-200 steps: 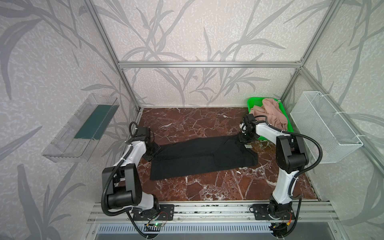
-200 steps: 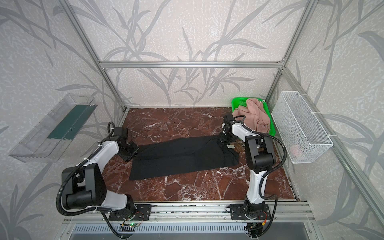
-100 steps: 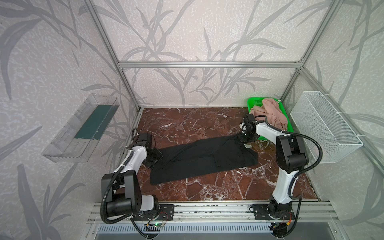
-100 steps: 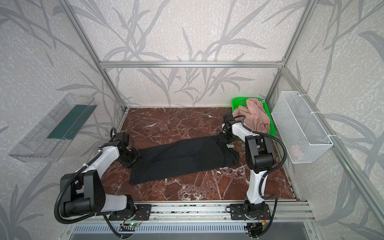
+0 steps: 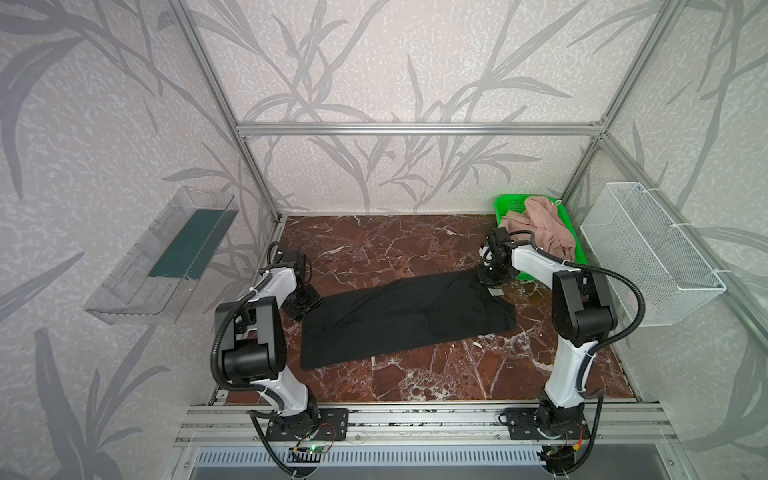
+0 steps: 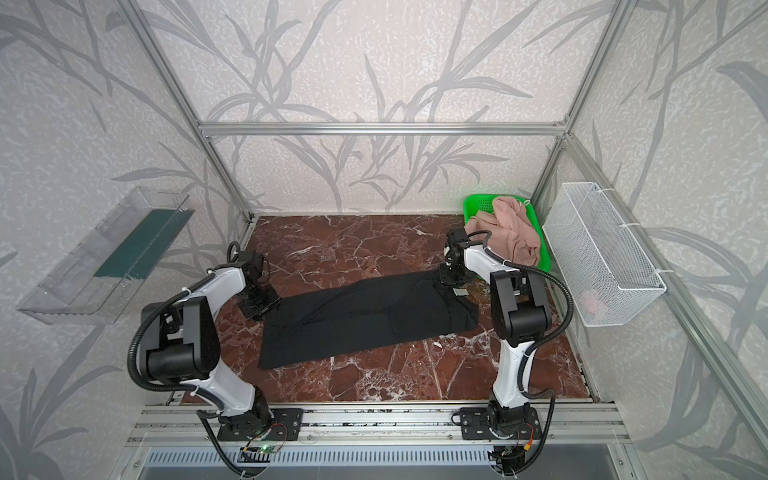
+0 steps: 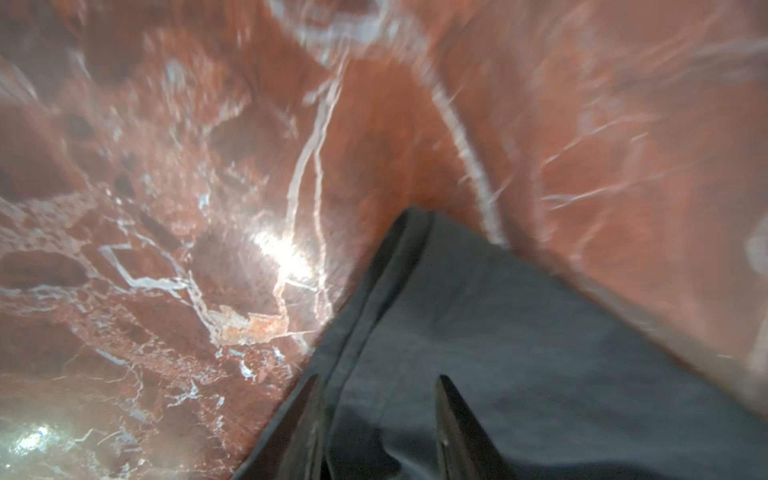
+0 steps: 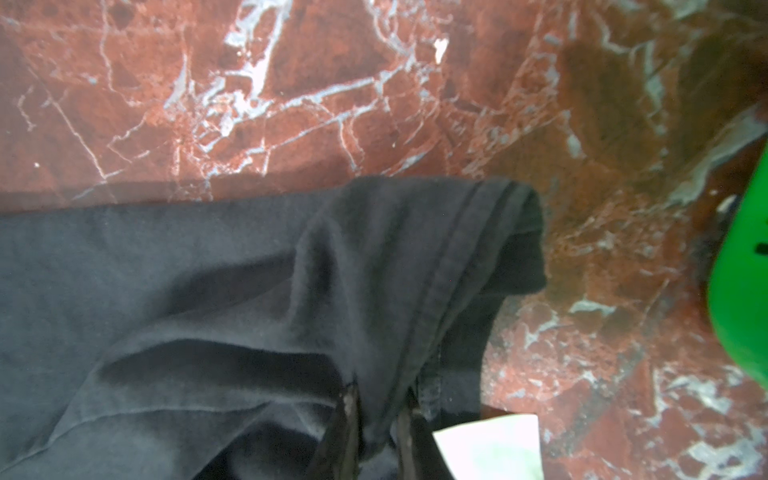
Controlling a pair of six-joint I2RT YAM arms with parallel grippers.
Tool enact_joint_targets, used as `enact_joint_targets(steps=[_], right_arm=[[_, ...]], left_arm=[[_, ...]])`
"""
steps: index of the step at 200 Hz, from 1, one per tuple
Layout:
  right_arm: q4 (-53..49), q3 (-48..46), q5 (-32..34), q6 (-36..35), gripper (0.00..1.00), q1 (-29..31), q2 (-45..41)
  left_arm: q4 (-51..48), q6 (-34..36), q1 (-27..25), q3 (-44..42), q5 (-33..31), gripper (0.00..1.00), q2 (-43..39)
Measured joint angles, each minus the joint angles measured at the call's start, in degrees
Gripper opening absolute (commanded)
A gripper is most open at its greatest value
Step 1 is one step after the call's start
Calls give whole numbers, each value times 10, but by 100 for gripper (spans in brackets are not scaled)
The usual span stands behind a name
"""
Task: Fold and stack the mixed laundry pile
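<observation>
The black T-shirt (image 5: 407, 320) (image 6: 365, 320) lies spread lengthwise across the marble table. My left gripper (image 5: 305, 301) (image 6: 259, 303) sits low at the shirt's left end. In the left wrist view it (image 7: 376, 384) is open, its fingers standing apart over the hemmed corner (image 7: 415, 257). My right gripper (image 5: 490, 278) (image 6: 453, 278) is at the shirt's right end. In the right wrist view it (image 8: 378, 390) is shut on a raised fold of black cloth (image 8: 374, 291), next to the pale neck label (image 8: 490, 444). Dusty-pink shorts (image 5: 540, 228) (image 6: 509, 232) lie heaped in the green basket.
The green plastic basket (image 5: 511, 205) (image 6: 478, 205) stands in the back right corner, close behind my right gripper. A white wire basket (image 5: 648, 257) hangs on the right wall. A clear plastic shelf (image 5: 166, 253) is fixed to the left wall. Aluminium frame posts border the table.
My left gripper has opened and let go of the shirt's left end, moving slightly lower. The right arm and its hold are unchanged.
</observation>
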Motion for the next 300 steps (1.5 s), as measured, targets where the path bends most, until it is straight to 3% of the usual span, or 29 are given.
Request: enact_joint_targets(steps=[26, 53, 92, 100, 181, 214, 225, 252, 300], right_arm=[[0, 1, 0, 0, 19, 0, 1], [0, 1, 0, 0, 19, 0, 5], [0, 2, 1, 0, 19, -3, 7], [0, 2, 2, 0, 19, -4, 7], [0, 2, 2, 0, 19, -6, 8], [0, 2, 2, 0, 19, -6, 8], [0, 2, 2, 0, 19, -6, 8], [0, 2, 2, 0, 19, -6, 8], [0, 2, 2, 0, 19, -6, 8]], left_arm=[[2, 0, 0, -12, -4, 30, 4], [9, -3, 0, -12, -15, 9, 16], [9, -3, 2, -9, -19, 5, 23], [8, -3, 2, -7, -21, 0, 23], [-14, 16, 2, 60, -31, 0, 23], [-23, 23, 2, 82, -33, 36, 23], [-22, 23, 2, 76, -36, 44, 23], [-19, 24, 2, 48, -38, 45, 23], [1, 10, 2, -17, -23, 37, 17]])
